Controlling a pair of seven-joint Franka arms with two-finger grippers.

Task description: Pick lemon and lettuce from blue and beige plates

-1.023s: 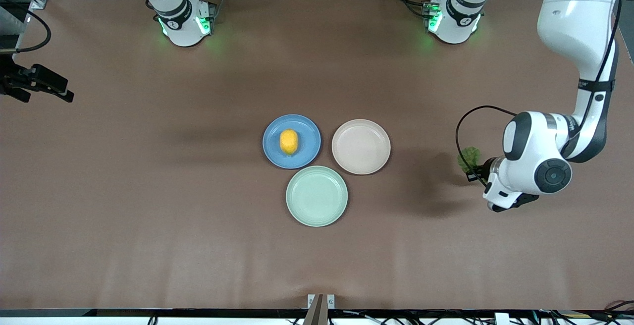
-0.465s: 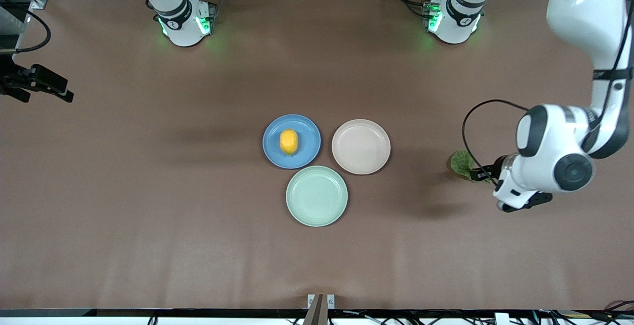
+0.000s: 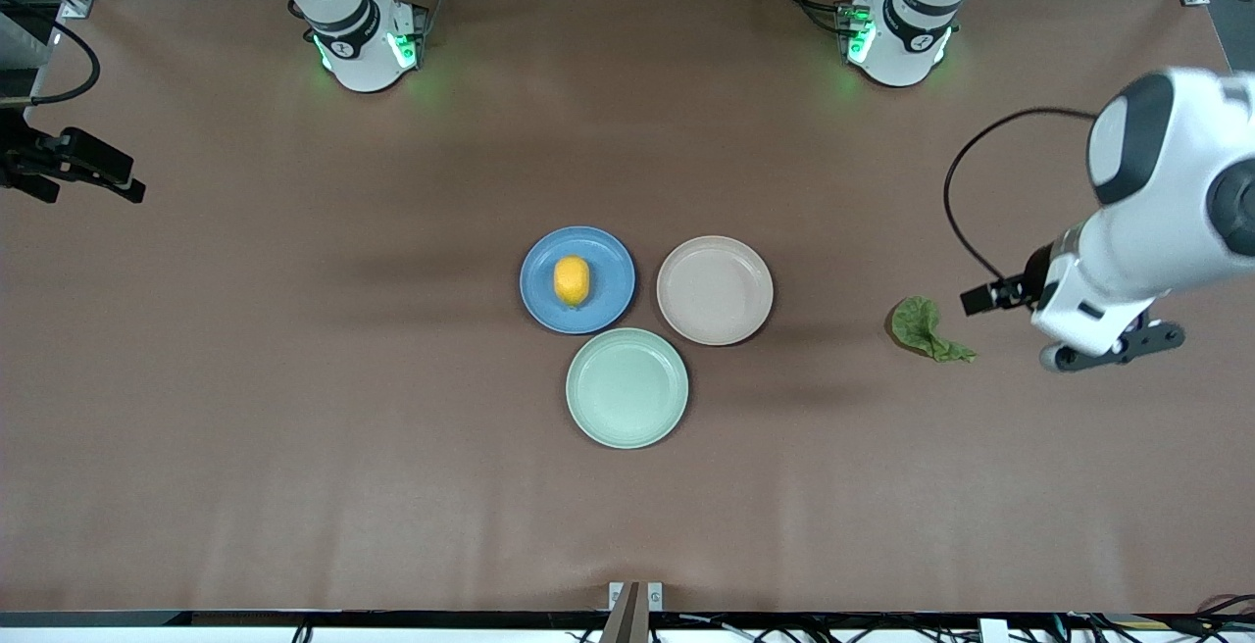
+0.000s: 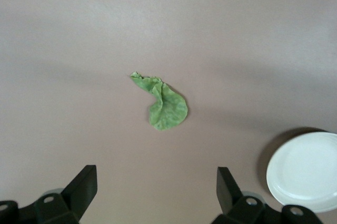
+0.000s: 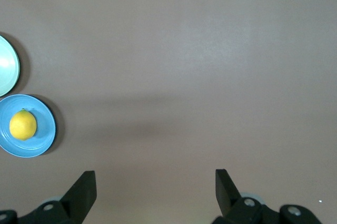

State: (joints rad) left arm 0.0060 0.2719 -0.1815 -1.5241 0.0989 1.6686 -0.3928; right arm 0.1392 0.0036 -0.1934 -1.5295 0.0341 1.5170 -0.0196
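Observation:
A yellow lemon [image 3: 572,281] lies on the blue plate [image 3: 535,266]. The beige plate [image 3: 715,291] has nothing on it. A green lettuce leaf [image 3: 926,327] lies flat on the table between the beige plate and the left arm's end. My left gripper [image 3: 1113,349] is open and holds nothing, up over bare table past the leaf. In the left wrist view the gripper [image 4: 156,174] sees the leaf [image 4: 164,107] and the beige plate [image 4: 308,171]. My right gripper [image 5: 155,176] is open, high over bare table. Its view shows the lemon [image 5: 22,125] on the blue plate [image 5: 46,132].
A pale green plate [image 3: 627,388] with nothing on it sits nearer the front camera than the other two plates; its edge shows in the right wrist view [image 5: 6,66]. My black right gripper juts in at the right arm's end of the table.
My left gripper has risen and drawn away from the lettuce toward the left arm's end of the table. The leaf now lies uncovered on the table. The lemon and plates have not moved.

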